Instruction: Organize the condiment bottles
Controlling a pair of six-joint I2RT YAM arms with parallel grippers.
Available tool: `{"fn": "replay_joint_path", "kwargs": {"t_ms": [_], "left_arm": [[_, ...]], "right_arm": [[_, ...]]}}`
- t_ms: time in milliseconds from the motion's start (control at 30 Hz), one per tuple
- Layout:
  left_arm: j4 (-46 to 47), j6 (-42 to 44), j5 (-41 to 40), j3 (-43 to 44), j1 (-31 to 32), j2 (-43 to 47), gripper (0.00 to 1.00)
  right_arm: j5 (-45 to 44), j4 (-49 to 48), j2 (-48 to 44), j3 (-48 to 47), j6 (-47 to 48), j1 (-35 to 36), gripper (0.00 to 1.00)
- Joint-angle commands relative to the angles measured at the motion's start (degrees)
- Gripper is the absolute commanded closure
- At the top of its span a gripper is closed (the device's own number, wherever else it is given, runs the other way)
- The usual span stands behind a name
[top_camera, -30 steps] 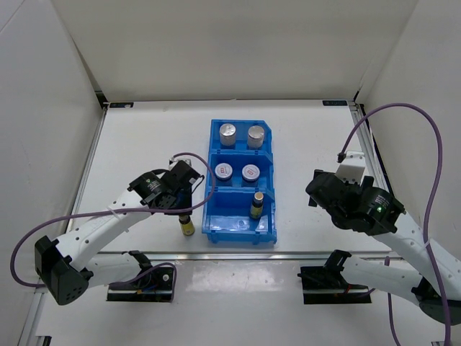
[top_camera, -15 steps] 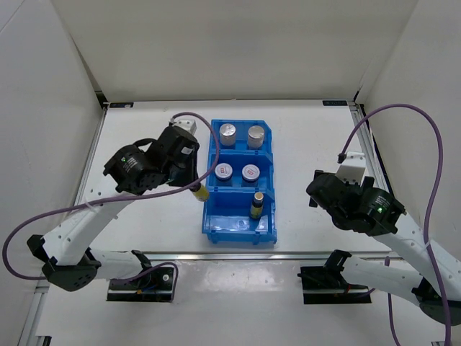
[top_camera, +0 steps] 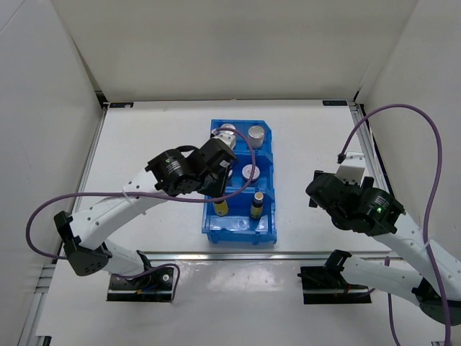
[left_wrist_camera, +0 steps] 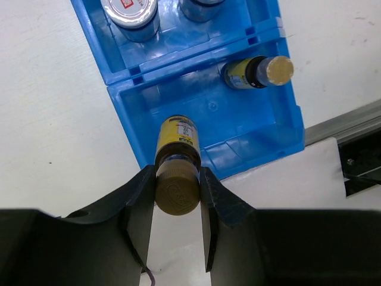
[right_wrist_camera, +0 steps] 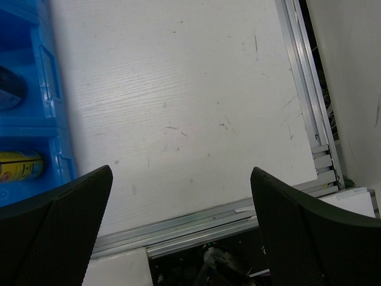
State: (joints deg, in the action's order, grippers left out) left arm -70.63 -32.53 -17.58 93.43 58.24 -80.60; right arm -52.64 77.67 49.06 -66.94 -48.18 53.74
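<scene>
White table (top_camera: 144, 137), white walls (top_camera: 230, 50). Left end effector (left_wrist_camera: 177, 189) pinching amber bottle (left_wrist_camera: 177, 138) over blue bin (left_wrist_camera: 244, 134); right end effector (right_wrist_camera: 180, 174) spread.

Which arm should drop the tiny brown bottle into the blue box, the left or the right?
Left. The left pincer grips the tiny amber yellow-labelled bottle right above the blue plastic bin's nearest compartment. The right pincer is open, empty and off to the side over the white table.
</scene>
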Motion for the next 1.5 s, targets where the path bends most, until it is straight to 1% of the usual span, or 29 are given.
{"fn": "replay_joint_path", "kwargs": {"t_ms": [0,133,167,267,433,567,667,733,767,867,1000,1067,1100,1167,1200,1267,1300,1333,1367,1467], "left_arm": [[6.5,0.2,-1.1,-2.5,-0.1,0.1,0.89],[11.1,-1.9,-0.6,-8.1,-0.1,0.1,0.89],[13.7,-2.5,-0.1,-10.6,-0.1,0.1,0.89],[16.2,-3.2,-0.9,-14.0,-0.1,-0.4,0.89],[17.4,-3.8,-2.6,-15.1,-0.1,-3.5,0.89],[17.4,-4.3,-3.2,-15.1,-0.1,-4.9,0.82],[17.9,-4.3,-3.2,-15.1,-0.1,-5.4,0.78],[18.4,-4.3,-3.7,-15.6,-0.1,-5.4,0.72],[18.4,-4.3,-3.7,-15.6,-0.1,-5.4,0.67],[18.4,-4.3,-4.2,-15.6,-0.1,-5.4,0.57],[18.4,-4.3,-4.2,-15.6,-0.1,-5.4,0.41],[18.4,-4.3,-4.2,-16.2,-0.1,-5.4,0.37],[18.4,-4.3,-4.2,-16.2,-0.1,-5.4,0.32],[18.4,-4.3,-4.2,-16.2,-0.1,-5.4,0.27],[18.4,-4.3,-4.2,-16.2,-0.1,-5.4,0.2],[17.1,-2.9,-5.1,-14.0,-0.1,-4.9,0.13],[16.2,-2.4,-7.2,-12.9,-0.1,-3.4,0.09],[13.5,-2.4,-8.7,-11.6,-0.1,-2.5,0.0],[12.1,-0.8,-11.7,-8.5,-0.1,-1.4,0.0],[9.0,2.7,-13.4,-3.5,-0.6,3.8,0.0]], "right_arm": [[-2.0,4.7,-0.5,0.1,-0.5,0.1,0.0],[-2.0,4.7,-0.5,0.1,-0.5,0.1,0.0],[-2.0,4.7,-0.5,0.1,-0.5,0.1,0.0],[-2.0,4.7,-0.5,0.1,-0.5,0.1,0.0],[-2.0,4.2,-1.1,0.1,-0.5,0.1,0.0],[-2.0,3.1,-1.6,0.6,0.1,0.1,0.0],[-2.0,3.1,-1.6,0.6,0.6,0.1,0.0],[-1.4,2.5,-1.6,1.1,1.8,0.1,0.0],[-1.4,1.6,-1.6,1.1,2.3,0.1,0.0],[-0.3,0.4,-1.0,1.6,3.9,0.1,0.0],[0.3,-0.2,-0.5,1.6,4.9,0.1,0.0],[0.3,-0.8,-0.5,1.6,4.9,0.1,0.0],[0.3,-0.8,-1.0,1.6,5.5,0.1,0.0],[0.9,-2.3,-1.5,2.8,6.8,0.1,0.0],[1.5,-3.0,-2.1,2.8,7.4,0.1,0.0],[1.5,-3.0,-2.7,2.8,8.0,0.1,0.0],[1.5,-3.0,-2.7,2.8,8.0,0.1,0.0],[1.5,-3.0,-2.7,2.8,8.0,0.1,0.0],[1.5,-3.6,-3.3,3.3,8.0,0.1,0.0],[3.3,-5.2,-4.0,3.8,10.1,0.1,0.0]]}}
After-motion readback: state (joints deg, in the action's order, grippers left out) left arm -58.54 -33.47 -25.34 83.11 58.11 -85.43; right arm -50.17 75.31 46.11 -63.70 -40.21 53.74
